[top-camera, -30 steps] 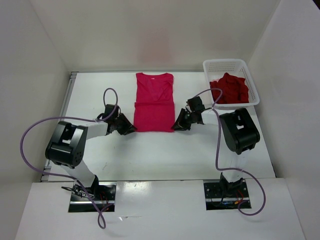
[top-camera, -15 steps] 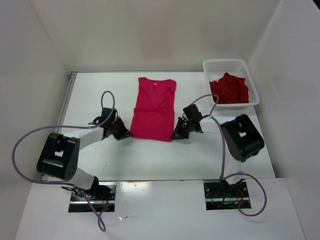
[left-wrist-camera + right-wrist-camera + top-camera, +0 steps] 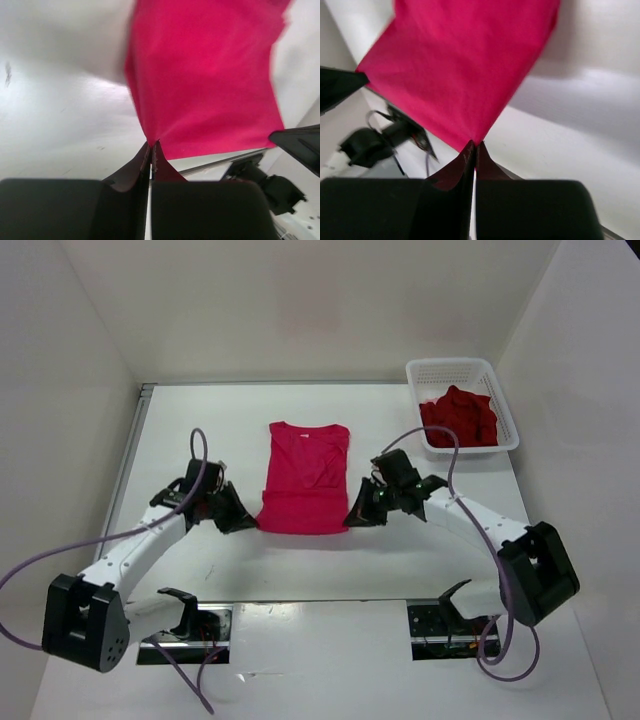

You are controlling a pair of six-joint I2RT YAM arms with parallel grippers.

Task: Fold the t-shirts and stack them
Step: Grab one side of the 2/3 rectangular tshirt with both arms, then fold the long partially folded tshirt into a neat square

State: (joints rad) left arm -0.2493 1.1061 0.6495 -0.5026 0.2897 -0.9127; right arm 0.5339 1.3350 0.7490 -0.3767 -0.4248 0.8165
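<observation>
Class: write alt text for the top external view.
Left pincer and right pincer each pinch a near corner of a bright magenta-pink cloth t-shirt on a white table; a dark red cloth t-shirt lies in a white plastic mesh basket.

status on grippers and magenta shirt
Left gripper shut on magenta shirt, near-left corner. Right gripper shut on its near-right corner. Dark red shirt in basket, clear.

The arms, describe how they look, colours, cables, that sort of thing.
Both arms match: the left arm and right arm have white tubular links between chunky black joint housings. The left gripper and right gripper are black, each with two wedge-shaped fingers tapering to thin tips. A purple-grey cable loops loose along each arm. No markings show.
</observation>
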